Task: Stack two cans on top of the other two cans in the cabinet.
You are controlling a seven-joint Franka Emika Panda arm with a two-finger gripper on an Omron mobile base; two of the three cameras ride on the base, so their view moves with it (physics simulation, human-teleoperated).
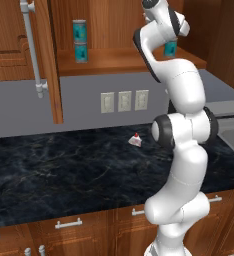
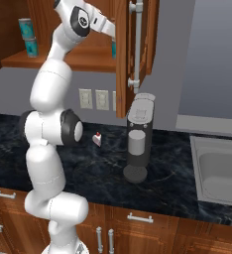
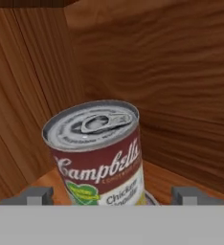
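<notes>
Cans: one teal pair (image 1: 79, 41) stands stacked on the shelf (image 1: 114, 62); your gripper (image 3: 114, 195), fingers wide apart, straddles the soup can (image 3: 99, 153), apparently stacked too.

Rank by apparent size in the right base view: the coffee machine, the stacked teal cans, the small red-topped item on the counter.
1. coffee machine, though nearest the camera
2. stacked teal cans
3. small red-topped item
</notes>
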